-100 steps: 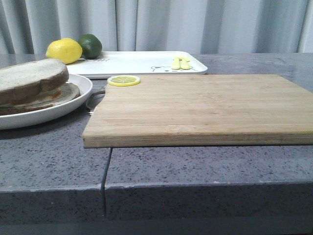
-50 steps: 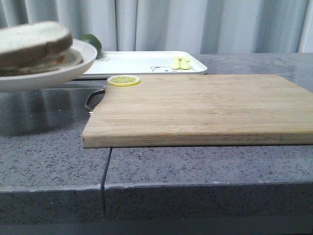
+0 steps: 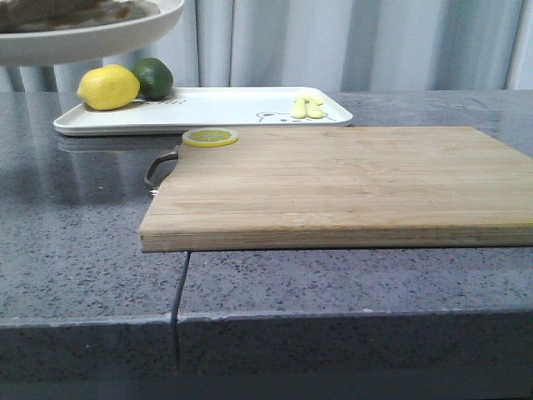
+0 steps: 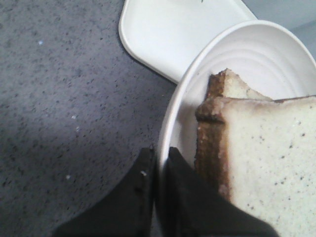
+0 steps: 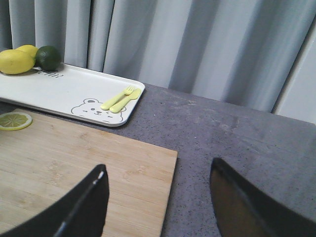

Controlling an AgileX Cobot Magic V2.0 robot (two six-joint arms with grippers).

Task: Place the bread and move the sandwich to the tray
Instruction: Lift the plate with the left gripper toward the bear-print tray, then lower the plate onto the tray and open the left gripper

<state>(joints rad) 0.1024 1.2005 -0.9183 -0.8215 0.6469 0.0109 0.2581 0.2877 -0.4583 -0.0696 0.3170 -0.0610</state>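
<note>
Pinching the rim of the round white plate in my left tool, jaws narrow on it, I hold the brown-crusted sandwich aloft, the flat rectangular white tray lying just ahead below, while my right tool gapes wide.

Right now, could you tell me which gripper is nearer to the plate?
Left. The left gripper is clamped on the plate rim; the right gripper hangs open over the cutting board, apart from it.
</note>
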